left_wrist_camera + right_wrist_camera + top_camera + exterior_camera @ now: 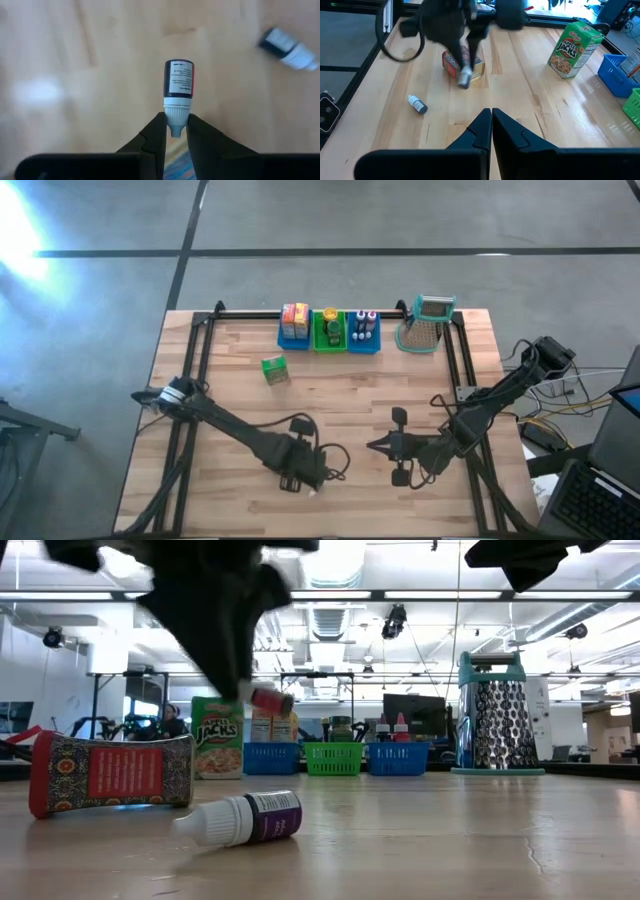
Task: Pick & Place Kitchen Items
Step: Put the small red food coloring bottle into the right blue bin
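Step in hand, as I judge it: carry phase of a pick-and-place, one small bottle already lifted off the worktop.

Left tool: near the front edge, left of centre. Fingers closed on the white cap of the small bottle, dark labelled body sticking out past the tips, wood well below it. In the low view this bottle hangs clear of the surface.

Under and beside the left tool, a patterned red packet lies flat. A second bottle, purple label, white cap, lies on its side just beside the packet, untouched.

Green cereal box: stands alone toward the back, left of the bins.

Next move, judged: carry the held bottle to the blue bin at the back edge, which already holds bottles. Needs height to clear the rim, release only over the opening.

Right tool: high over the front right part of the worktop, fingers together, nothing between them, waiting.
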Available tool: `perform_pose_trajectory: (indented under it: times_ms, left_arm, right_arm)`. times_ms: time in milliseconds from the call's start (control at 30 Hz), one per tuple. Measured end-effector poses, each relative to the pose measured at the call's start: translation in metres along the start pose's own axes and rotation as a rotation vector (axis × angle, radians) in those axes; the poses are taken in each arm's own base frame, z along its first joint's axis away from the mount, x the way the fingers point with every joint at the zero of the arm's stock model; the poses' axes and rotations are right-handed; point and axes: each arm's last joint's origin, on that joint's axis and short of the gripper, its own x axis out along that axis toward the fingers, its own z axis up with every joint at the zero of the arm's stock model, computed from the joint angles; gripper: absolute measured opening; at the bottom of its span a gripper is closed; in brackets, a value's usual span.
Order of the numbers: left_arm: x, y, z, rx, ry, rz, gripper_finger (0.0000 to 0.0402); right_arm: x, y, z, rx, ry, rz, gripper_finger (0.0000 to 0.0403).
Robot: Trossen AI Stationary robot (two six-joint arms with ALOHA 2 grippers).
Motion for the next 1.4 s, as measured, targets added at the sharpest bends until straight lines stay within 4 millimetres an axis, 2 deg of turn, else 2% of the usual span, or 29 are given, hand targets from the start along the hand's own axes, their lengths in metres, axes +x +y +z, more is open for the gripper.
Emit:
perform_pose_trajectory:
  times_ms: [167, 267, 367, 533, 767, 967, 1300, 1400]
  left_arm:
    - [-0.018, 0.017, 0.005, 0.181, 0.036, 0.114, 0.0071]
    - [-0.016, 0.023, 0.0, 0.272, 0.099, 0.155, 0.0072]
    - [-0.011, 0.026, -0.006, 0.358, 0.162, 0.187, 0.0071]
    - [0.006, 0.029, -0.011, 0.531, 0.312, 0.287, 0.0071]
    - [0.055, 0.024, -0.011, 0.904, 0.535, 0.473, 0.0071]
    - [0.084, 0.02, -0.011, 1.189, 0.709, 0.619, 0.0071]
    - [0.088, 0.021, -0.009, 1.537, 0.892, 0.637, 0.0071]
    - [0.093, 0.019, -0.002, 1.481, 0.827, 0.715, 0.0071]
  right_arm:
    - [0.0, 0.0, -0.001, -0.017, 0.009, -0.003, 0.0009]
    - [-0.002, -0.005, -0.006, -0.065, 0.055, -0.043, 0.0009]
    - [-0.008, -0.015, -0.01, -0.073, 0.073, -0.189, 0.0009]
    - [-0.017, -0.032, -0.008, 0.006, 0.025, -0.377, 0.0009]
    - [-0.021, -0.058, 0.005, 0.103, 0.0, -0.441, 0.0009]
    - [-0.024, -0.071, 0.009, 0.115, 0.006, -0.475, 0.0009]
    - [-0.021, -0.071, 0.004, 0.078, 0.045, -0.488, 0.0009]
    - [-0.02, -0.07, 0.003, 0.074, 0.049, -0.489, 0.0009]
